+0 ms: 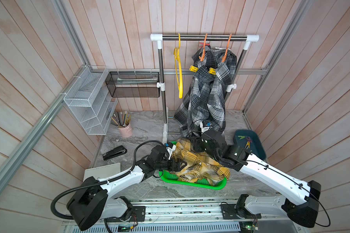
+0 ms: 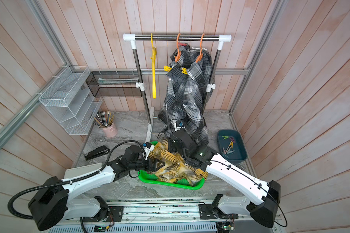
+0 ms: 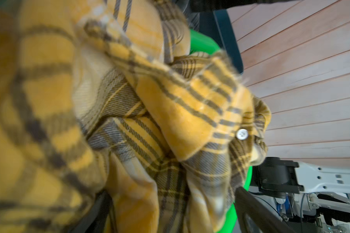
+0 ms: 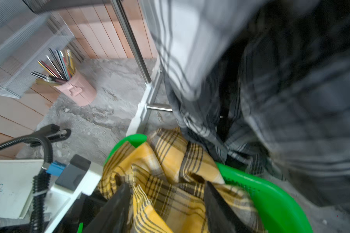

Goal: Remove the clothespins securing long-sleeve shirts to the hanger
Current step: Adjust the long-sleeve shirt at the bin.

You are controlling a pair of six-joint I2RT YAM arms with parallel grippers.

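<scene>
Here, both pincers hang over the yellow shirt point(image 1: 198, 163), heaped in the green basket point(image 1: 190, 183) directly beneath them. The left pincer point(image 1: 182, 165) has its fingers wide apart above the cloth; the right pincer point(image 4: 168, 184) also stands apart, with nothing between its fingers. Beyond the right pincer, two grey shirts point(image 1: 208, 92) hang on orange hangers point(image 1: 203, 50), yellow pins point(image 1: 194, 69) at their shoulders and a red pin point(image 1: 203, 44) up near the rail. Those pins look to be the job now: rise clear of the cloth so no fold snags, then squeeze each pin by its tail before pulling. Off the right pincer's outer side, the teal tray point(image 1: 259, 149) holds a few loose pins point(image 1: 248, 144); the pink cup point(image 1: 125, 130) beyond the left pincer holds pencils
</scene>
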